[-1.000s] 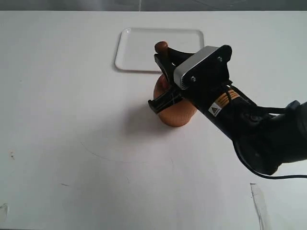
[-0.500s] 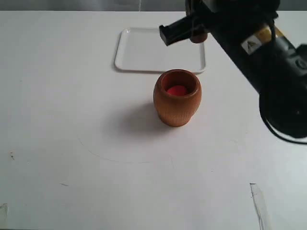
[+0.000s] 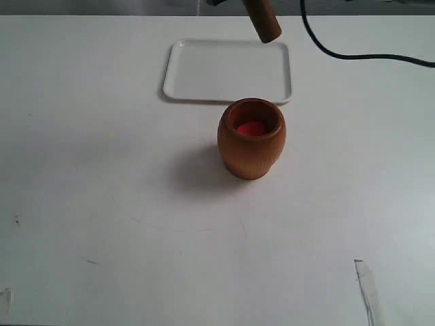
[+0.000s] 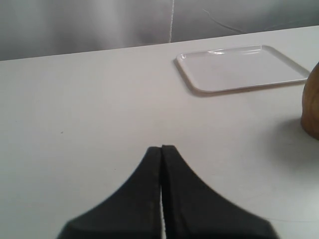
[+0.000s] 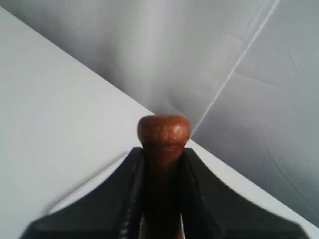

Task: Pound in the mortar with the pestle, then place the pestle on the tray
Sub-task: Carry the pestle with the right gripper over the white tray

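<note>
The reddish-brown mortar [image 3: 251, 139] stands upright mid-table with a red lump [image 3: 251, 128] inside; its side shows at the edge of the left wrist view [image 4: 312, 107]. The white tray [image 3: 228, 70] lies just behind it, also seen as the tray [image 4: 241, 67]. The thick end of the pestle [image 3: 263, 22] hangs tilted high above the tray's far right corner. In the right wrist view my right gripper [image 5: 162, 159] is shut on the pestle [image 5: 163, 137], its knob sticking out past the fingertips. My left gripper [image 4: 162, 148] is shut on nothing, low over the table left of the tray.
A black cable [image 3: 360, 54] runs across the far right of the table. A scuff mark [image 3: 365, 288] sits near the front right edge. A grey wall [image 5: 224, 59] stands behind the table.
The right arm has lifted the pestle out of the mortar and carried it up and back over the tray's far edge; the arm has left the exterior view. The red lump now shows.
</note>
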You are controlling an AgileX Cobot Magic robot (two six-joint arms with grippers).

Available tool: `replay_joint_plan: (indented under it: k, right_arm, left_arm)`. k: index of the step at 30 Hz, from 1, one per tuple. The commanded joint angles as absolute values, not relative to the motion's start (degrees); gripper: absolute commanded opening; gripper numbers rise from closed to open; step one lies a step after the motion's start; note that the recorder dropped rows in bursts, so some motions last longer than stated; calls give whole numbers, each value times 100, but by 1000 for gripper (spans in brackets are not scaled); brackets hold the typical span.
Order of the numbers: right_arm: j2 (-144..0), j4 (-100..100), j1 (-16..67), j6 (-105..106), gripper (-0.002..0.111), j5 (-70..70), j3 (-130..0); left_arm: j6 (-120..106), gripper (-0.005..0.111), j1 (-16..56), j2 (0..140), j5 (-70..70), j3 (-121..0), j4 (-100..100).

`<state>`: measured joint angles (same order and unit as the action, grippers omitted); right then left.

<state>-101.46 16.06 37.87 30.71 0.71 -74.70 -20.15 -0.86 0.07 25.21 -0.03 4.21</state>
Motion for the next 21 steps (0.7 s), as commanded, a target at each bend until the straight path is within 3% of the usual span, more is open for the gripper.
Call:
replay_joint_plan:
  k: [1, 6, 14, 21]
  right_arm:
    - [-10911, 1540, 3718, 3127, 0, 0, -8058]
    - [-11863, 1496, 3658, 3136, 0, -143, -8896]
    - [-13161, 1620, 3424, 3108, 0, -1701, -10503]
    - [-13800, 1620, 3429, 3108, 0, -1854, -10947]
  left_arm:
    - [-1968, 0, -42, 0, 2503, 0, 379]
    - [-1968, 0, -42, 0, 2503, 0, 379]
    - [-1968, 0, -42, 0, 2503, 0, 379]
    - [-1968, 0, -42, 0, 2503, 0, 379]
